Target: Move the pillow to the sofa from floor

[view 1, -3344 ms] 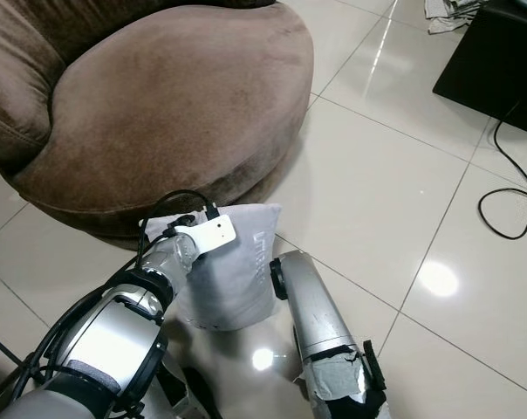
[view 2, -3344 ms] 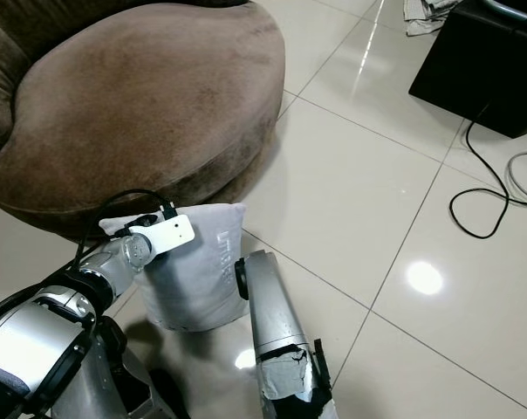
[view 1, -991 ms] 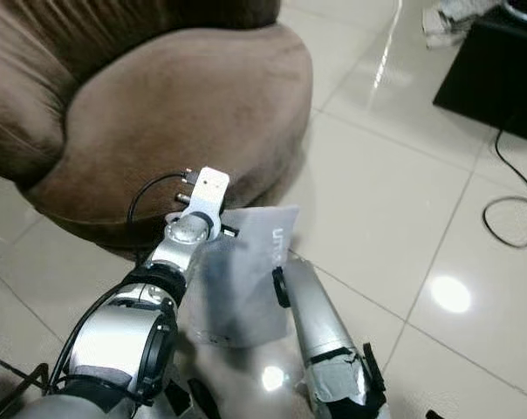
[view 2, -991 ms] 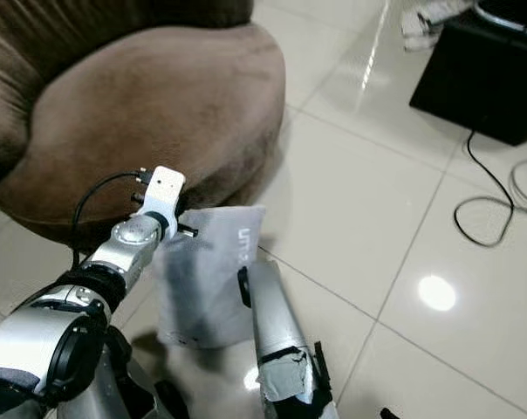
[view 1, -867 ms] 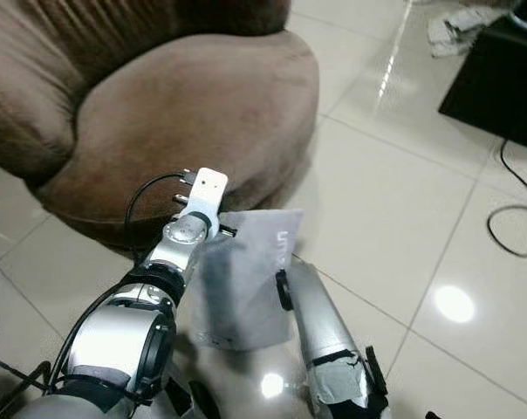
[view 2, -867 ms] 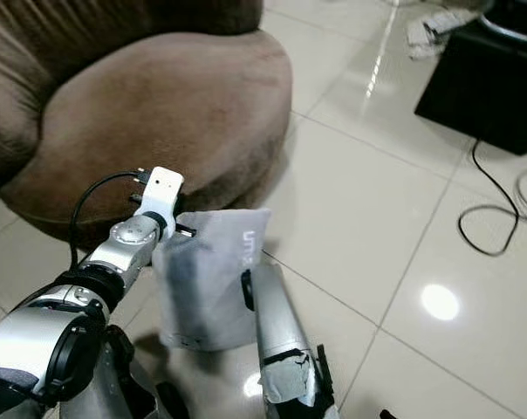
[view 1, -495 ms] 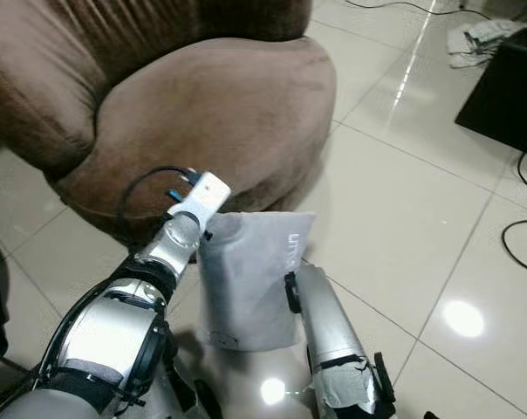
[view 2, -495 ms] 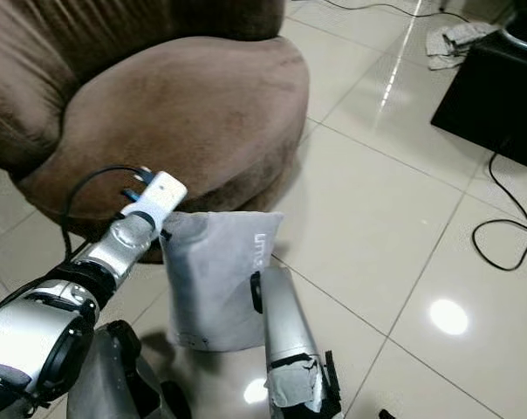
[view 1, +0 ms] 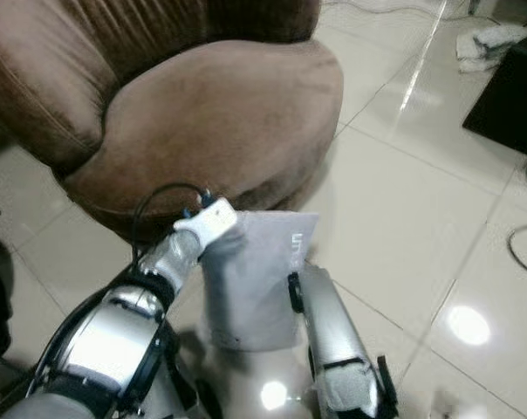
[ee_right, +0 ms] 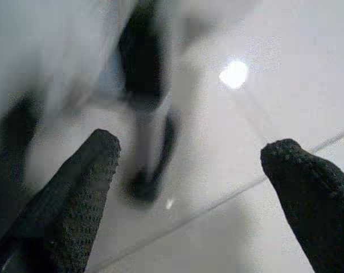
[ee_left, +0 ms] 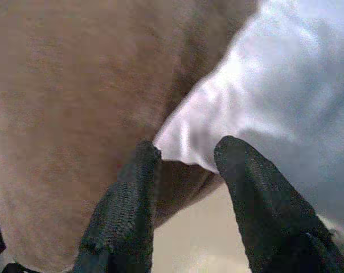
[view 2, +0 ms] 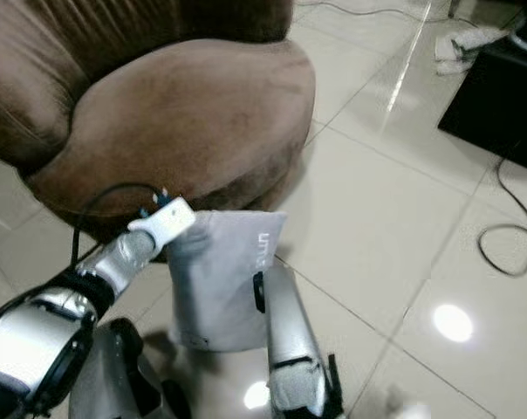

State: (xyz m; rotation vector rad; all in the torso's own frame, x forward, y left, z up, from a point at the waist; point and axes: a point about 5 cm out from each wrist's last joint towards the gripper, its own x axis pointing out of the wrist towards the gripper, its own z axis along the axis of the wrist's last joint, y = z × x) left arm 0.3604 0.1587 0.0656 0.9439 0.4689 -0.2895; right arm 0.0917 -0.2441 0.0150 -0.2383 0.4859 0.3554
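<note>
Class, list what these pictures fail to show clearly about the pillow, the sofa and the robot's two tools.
1. Pillow: its bottom right edge is hidden by the right arm in the eye views.
2. Left tool: whether it pinches the pillow corner; left wrist view, blurred.
3. Right tool: open, but the dark shape ahead is smeared; right wrist view.
4. Sofa: cut off by the top and left edges.

Glossy cream floor tiles [view 1: 394,218] with thin dark grout lines run across the room, and a bright ceiling-light glare [view 1: 467,324] sits on them at 4 o'clock. A round brown velvety sofa [view 1: 202,105] takes up 10 to 12 o'clock. At 2 o'clock stand a black box [view 1: 508,100] and a crumpled cloth [view 1: 495,44], with a black cable [view 1: 525,249] looping at 3 o'clock.
</note>
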